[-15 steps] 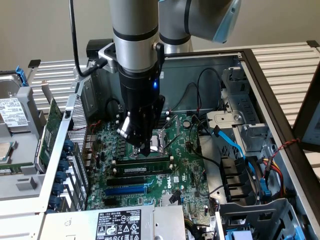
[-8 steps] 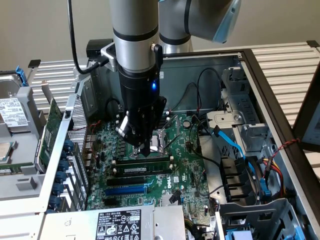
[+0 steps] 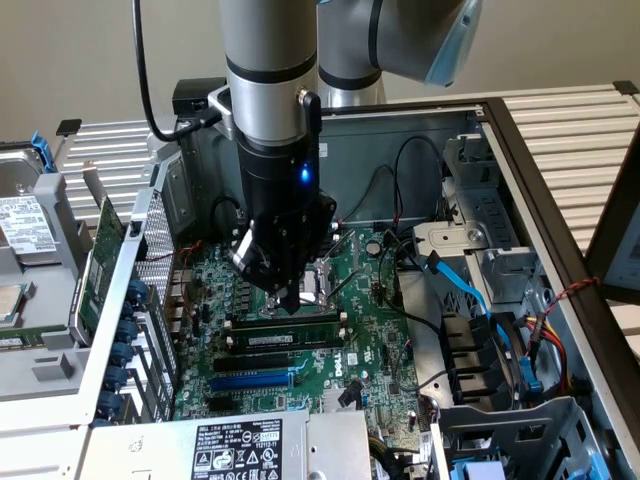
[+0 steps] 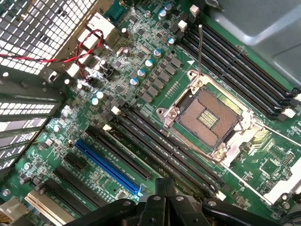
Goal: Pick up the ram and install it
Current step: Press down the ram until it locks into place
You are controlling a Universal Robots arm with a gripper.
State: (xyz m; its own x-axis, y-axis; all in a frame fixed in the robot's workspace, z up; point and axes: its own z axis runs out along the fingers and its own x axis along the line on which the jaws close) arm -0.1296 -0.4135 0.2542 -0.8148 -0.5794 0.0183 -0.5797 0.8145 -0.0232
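Observation:
The ram (image 3: 290, 322), a long thin green stick, stands on edge in a black memory slot of the motherboard (image 3: 370, 330), just in front of the CPU socket (image 3: 322, 283). A second green stick with a white label (image 3: 285, 341) sits in the slot beside it. My gripper (image 3: 291, 300) points straight down with its fingers shut, the tips on or just above the first stick's top edge, holding nothing. In the wrist view my shut gripper (image 4: 162, 186) hangs over the long dark memory slots (image 4: 164, 150).
The open computer case (image 3: 500, 130) surrounds the board. A blue expansion slot (image 3: 255, 380) (image 4: 108, 165) lies nearer the power supply (image 3: 235, 450). Blue cables (image 3: 470, 290) and drive bays are at the exterior view's right. A hard drive (image 3: 25, 230) and a green card (image 3: 100, 260) are at its left.

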